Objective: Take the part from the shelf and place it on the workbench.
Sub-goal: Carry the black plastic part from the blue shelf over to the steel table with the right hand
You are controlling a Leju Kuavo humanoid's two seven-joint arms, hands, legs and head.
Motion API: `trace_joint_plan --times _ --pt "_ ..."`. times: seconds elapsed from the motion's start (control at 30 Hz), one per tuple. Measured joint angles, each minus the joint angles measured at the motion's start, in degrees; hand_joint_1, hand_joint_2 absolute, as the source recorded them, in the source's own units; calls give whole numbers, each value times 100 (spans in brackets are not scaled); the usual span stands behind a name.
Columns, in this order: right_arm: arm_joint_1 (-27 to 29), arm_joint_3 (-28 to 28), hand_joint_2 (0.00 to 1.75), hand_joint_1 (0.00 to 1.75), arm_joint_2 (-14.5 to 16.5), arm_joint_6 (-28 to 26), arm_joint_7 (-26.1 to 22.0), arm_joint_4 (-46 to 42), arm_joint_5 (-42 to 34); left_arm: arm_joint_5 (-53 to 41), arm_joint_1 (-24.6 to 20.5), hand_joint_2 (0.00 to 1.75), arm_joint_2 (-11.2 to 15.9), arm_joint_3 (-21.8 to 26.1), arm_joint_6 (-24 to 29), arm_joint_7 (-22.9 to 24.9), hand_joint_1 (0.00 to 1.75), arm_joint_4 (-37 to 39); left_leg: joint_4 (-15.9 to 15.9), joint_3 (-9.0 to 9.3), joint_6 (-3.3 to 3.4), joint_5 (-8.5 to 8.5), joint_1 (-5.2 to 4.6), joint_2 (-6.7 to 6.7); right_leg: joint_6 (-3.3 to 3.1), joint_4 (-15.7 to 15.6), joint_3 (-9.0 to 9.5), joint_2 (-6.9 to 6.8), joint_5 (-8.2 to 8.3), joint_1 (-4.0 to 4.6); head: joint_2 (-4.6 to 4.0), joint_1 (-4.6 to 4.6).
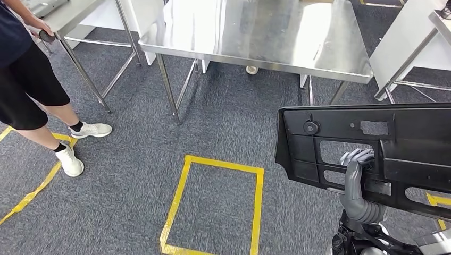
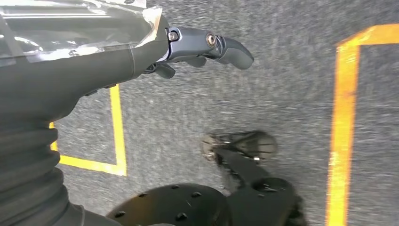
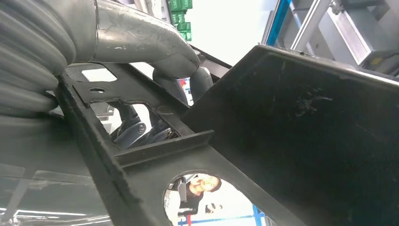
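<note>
The right hand (image 1: 357,159) grips a large flat black plastic part (image 1: 372,146), a moulded panel with rectangular cut-outs, a round knob-like boss and raised ribs. The grey fingers (image 1: 360,155) reach through one of the rectangular openings and curl over the bar below it, so the panel is carried in the air on its long edge, spreading out to both sides of the hand and above it. In the right wrist view the thick grey thumb (image 3: 155,44) presses against the panel's near face while darker fingers (image 3: 141,129) show through a cut-out behind it; the part (image 3: 291,127) sits right against the hand, its broad dark face running away from the fingers.

Ahead of the right hand and well apart from it stands a shiny stainless-steel worktop (image 1: 255,37) on thin metal legs, its top bare and reflective. Between the hand and that worktop lies grey carpet floor (image 1: 223,117), marked by a yellow tape rectangle (image 1: 213,204) out to the hand's left side.

The left hand (image 2: 202,47) hangs over the carpet, holding nothing; its dark fingers (image 2: 230,47) are stretched out with a smaller one curled beneath them. Yellow tape lines (image 2: 346,122) cross the floor beyond its fingertips.

Far off to the left of both hands, a person in dark shorts and white trainers (image 1: 32,90) stands beside a second steel table (image 1: 69,16), one hand on its edge.
</note>
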Motion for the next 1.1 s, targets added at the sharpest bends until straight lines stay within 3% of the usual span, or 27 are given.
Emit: trace_joint_plan --times 0.03,0.07,0.1,0.13,0.2,0.23,0.3,0.33,0.37,0.43,0.47,0.5,0.6,0.63,0.7,0.73,0.8,0.83,0.9,0.97,1.0,1.03,1.1 --pt "10 -1 175 166 -1 -2 3 4 2 -1 3 175 -1 0 -1 0 0 3 4 119 -23 -109 1 -3 85 -287 -5 -26 366 -3 -1 0" --pt "18 -1 175 166 -1 -6 10 9 4 -1 7 175 1 0 -2 0 0 4 2 224 -54 -218 -3 -4 122 -529 15 -62 735 4 -1 2" --pt "27 -1 175 166 -1 -9 18 12 7 -2 10 175 4 0 -1 1 0 5 -20 302 -92 -309 -6 0 99 -666 61 -85 1043 23 -1 -5" --pt "31 -3 175 166 1 -13 25 10 9 -2 9 175 8 0 1 1 0 5 -37 393 -129 -367 -11 8 28 -716 118 -96 1206 37 -2 -11" --pt "8 -4 175 166 6 -16 32 -8 15 -2 -30 175 8 0 7 1 0 -1 94 399 -188 -288 -7 26 -168 -781 284 -67 1159 37 -2 -24" --pt "-6 -7 175 166 10 -17 35 -18 20 -2 -56 175 4 -1 9 -1 0 -4 363 273 -209 -138 -5 37 -236 -837 376 -58 1115 17 -1 -24" --pt "-13 -8 175 166 17 -11 43 -27 31 -2 -92 175 -7 -1 12 -3 0 -9 1121 -263 -250 88 7 49 -343 -965 612 -51 1023 -9 0 -30" --pt "-12 -8 175 166 20 -7 48 -26 35 -1 -85 175 -11 -1 13 -2 0 -8 1438 -560 -270 27 11 54 -376 -1024 736 -49 962 -5 0 -30" --pt "-11 -7 175 166 20 -1 51 -26 38 0 -71 175 -13 1 14 -1 0 -8 1621 -824 -288 -174 17 57 -390 -1071 862 -39 894 -5 0 -32" --pt "-10 -8 175 166 19 8 56 -23 39 15 -40 175 -11 6 18 -2 0 -7 1636 -1213 -309 -692 24 62 -387 -1128 1127 -7 726 -7 0 -31" --pt "-10 -9 175 166 18 11 56 -20 38 21 -34 175 -9 9 20 -2 0 -7 1487 -1321 -309 -810 26 65 -380 -1139 1256 6 629 -8 0 -32" --pt "-11 -9 175 166 19 13 56 -15 36 27 -29 175 -5 11 21 -2 0 -6 1245 -1383 -298 -713 27 67 -369 -1145 1382 13 524 -10 0 -32" --pt "-26 -8 175 166 20 17 57 10 31 26 12 175 4 18 22 3 0 4 415 -1390 -219 508 14 72 -317 -1184 1712 46 196 22 -1 -41" --pt "-30 -7 175 166 20 22 57 13 30 26 21 175 2 22 22 5 0 6 291 -1359 -190 749 7 72 -289 -1212 1846 60 122 45 -1 -42" --pt "-48 -6 175 166 17 38 54 8 25 26 5 175 -9 31 23 3 0 3 246 -1227 -131 742 7 52 -198 -1184 2001 74 122 80 0 -34" --pt "-58 -3 175 166 15 45 53 8 21 27 -6 175 -16 35 24 -2 0 1 219 -1139 -91 742 6 45 -152 -1033 2002 62 187 84 -1 -20" --pt "-77 3 175 166 9 50 49 13 13 27 -18 175 -25 45 30 -8 0 -1 192 -940 -1 733 -7 41 -119 -405 1652 40 258 78 -1 7" --pt "-72 5 175 166 5 50 50 19 9 28 -17 175 -25 51 36 -9 0 -1 178 -857 38 686 -19 43 -126 -22 1384 28 213 73 -1 19" --pt "-62 4 175 166 -3 50 52 29 2 28 -15 175 -24 61 51 -10 0 1 126 -673 84 559 -31 25 -193 445 819 26 -135 78 -2 29" --pt "-54 5 175 166 -7 50 54 43 -4 26 -3 175 -24 65 61 -10 0 2 81 -448 96 398 -48 -13 -260 338 460 26 -553 86 -2 44" --pt "-49 4 175 166 -8 50 54 50 -7 23 2 175 -25 66 63 -10 0 2 72 -334 101 309 -65 -30 -253 102 362 25 -582 96 -2 49" --pt "-40 4 175 166 -10 50 54 55 -8 18 6 175 -29 66 65 -10 0 2 65 -232 107 217 -80 -44 -198 -179 313 26 -360 109 -2 50" --pt "-18 4 175 166 -12 50 55 61 -8 4 9 175 -44 67 68 -10 0 4 58 -48 90 22 -101 -63 -87 -680 342 6 457 143 -2 34"
